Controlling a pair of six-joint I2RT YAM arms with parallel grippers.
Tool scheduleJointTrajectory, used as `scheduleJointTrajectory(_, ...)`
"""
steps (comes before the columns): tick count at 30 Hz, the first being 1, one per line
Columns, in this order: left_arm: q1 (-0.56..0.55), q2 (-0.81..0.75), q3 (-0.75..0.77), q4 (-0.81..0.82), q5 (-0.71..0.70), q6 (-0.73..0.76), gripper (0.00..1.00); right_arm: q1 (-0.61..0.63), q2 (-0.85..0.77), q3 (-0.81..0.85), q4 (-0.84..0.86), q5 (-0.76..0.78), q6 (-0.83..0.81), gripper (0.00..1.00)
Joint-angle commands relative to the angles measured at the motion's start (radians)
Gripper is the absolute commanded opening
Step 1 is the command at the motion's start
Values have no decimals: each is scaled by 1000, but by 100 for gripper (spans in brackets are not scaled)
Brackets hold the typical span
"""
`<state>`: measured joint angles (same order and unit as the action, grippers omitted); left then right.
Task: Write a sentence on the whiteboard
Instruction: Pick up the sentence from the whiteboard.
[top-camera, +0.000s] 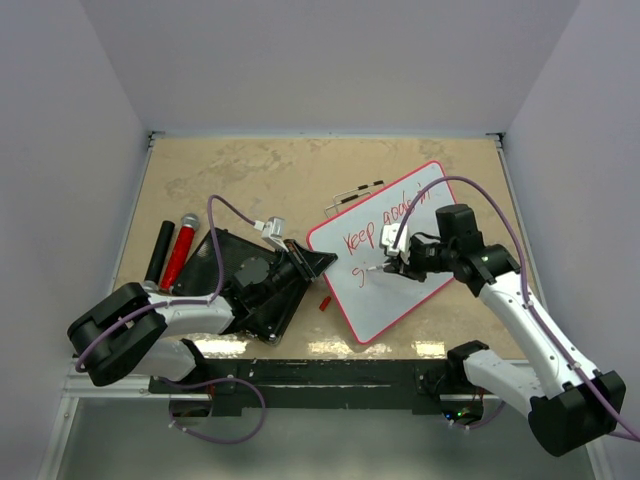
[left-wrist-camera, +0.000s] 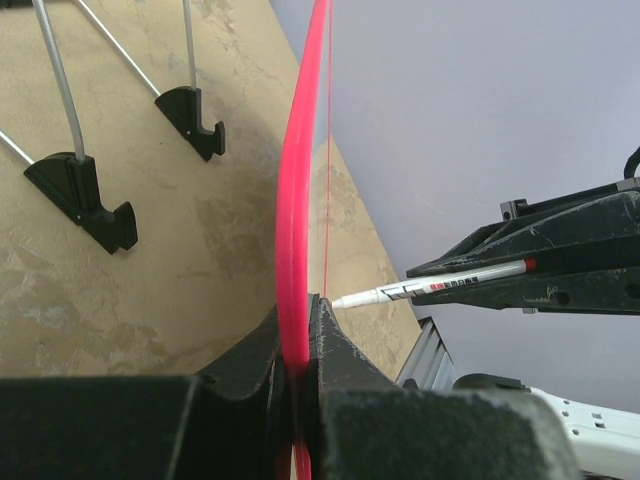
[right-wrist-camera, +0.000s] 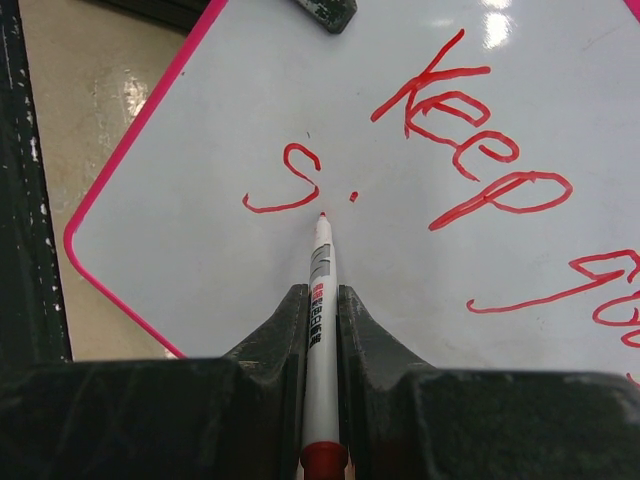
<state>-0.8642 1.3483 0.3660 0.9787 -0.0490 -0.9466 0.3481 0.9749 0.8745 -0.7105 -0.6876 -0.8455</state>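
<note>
Right gripper clamped on the red marker, tip at the whiteboard held by its rim in the closed left gripper, the sentence seemingly just into its second line; next, a steady stroke onward along that line.

One whiteboard lay right of centre and carried one sentence in two red lines. There were two grippers, a left gripper and a right gripper, and one marker. At the left lay two cylinders, one black cylinder and one red cylinder, beside one black slab. One small red cap lay near.
</note>
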Motion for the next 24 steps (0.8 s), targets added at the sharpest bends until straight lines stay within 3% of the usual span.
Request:
scheduleJointTrajectory(1,-1,3,24,44,21,74,0,5,-18,-8,63,57,40,0)
scheduleJointTrajectory(9,-1,2,22,44,21,74,0,6,-22,-11,59,77,46,0)
scheduleJointTrajectory(21,-1,8,31,41,21,77,0,11,42,21,-132,0,-156,0)
scheduleJointTrajectory(24,-1,14,34,43,24,77,0,12,35,15,-75,35,-88,0)
